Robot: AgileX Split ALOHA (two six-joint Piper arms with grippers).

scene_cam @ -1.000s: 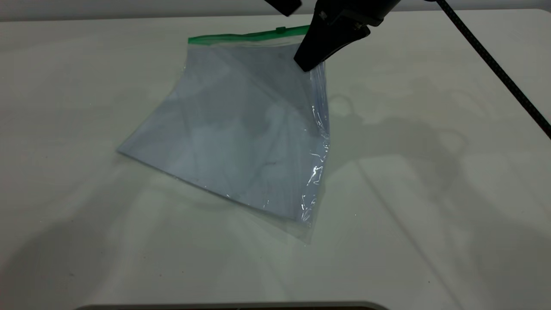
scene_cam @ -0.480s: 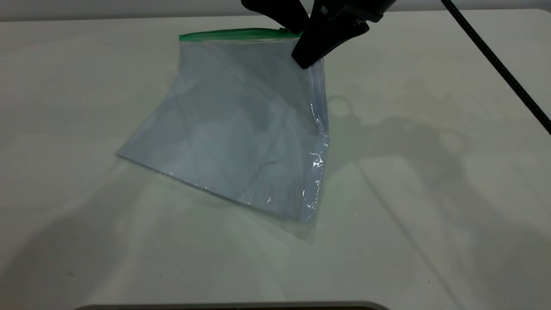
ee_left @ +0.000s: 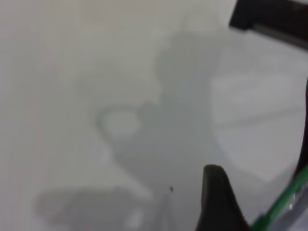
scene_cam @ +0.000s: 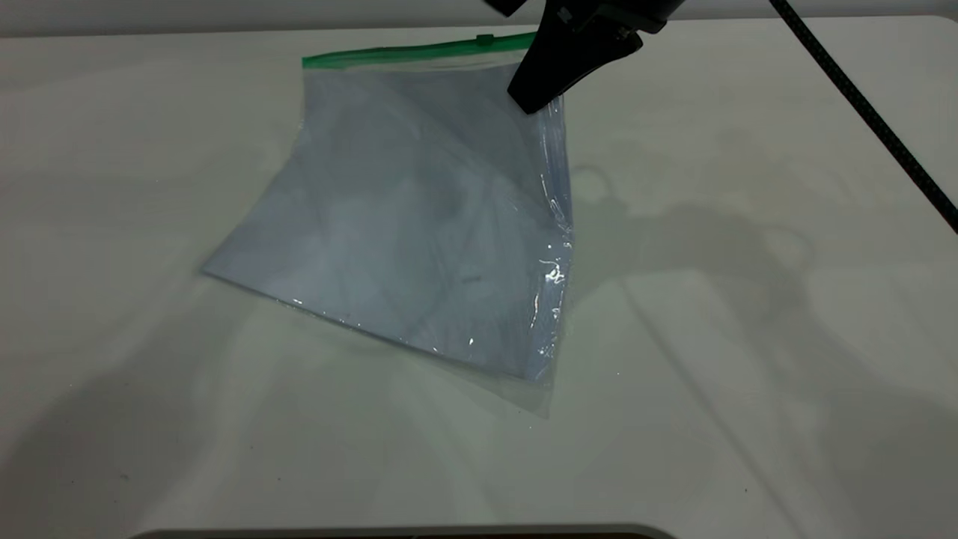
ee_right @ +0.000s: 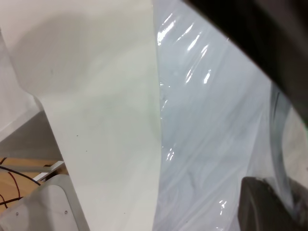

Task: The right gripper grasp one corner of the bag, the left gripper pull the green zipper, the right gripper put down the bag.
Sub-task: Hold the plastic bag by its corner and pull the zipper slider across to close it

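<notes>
Exterior view: the right gripper (scene_cam: 535,101) pinches the bag (scene_cam: 419,224) at the corner (scene_cam: 545,71) on its far right, lifting that end while the near-left edge rests on the table (scene_cam: 748,374). The green zipper (scene_cam: 389,54) runs along the far edge, its slider tab (scene_cam: 485,39) just left of the held corner. The left gripper (scene_cam: 505,6) hovers above the tab; it is mostly open. To pull well, likely keep the corner taut and close squarely on the tab before drawing it left.

The black left gripper (scene_cam: 505,6) now sits withdrawn upward, uncovering the small green slider tab (scene_cam: 486,39) again.
</notes>
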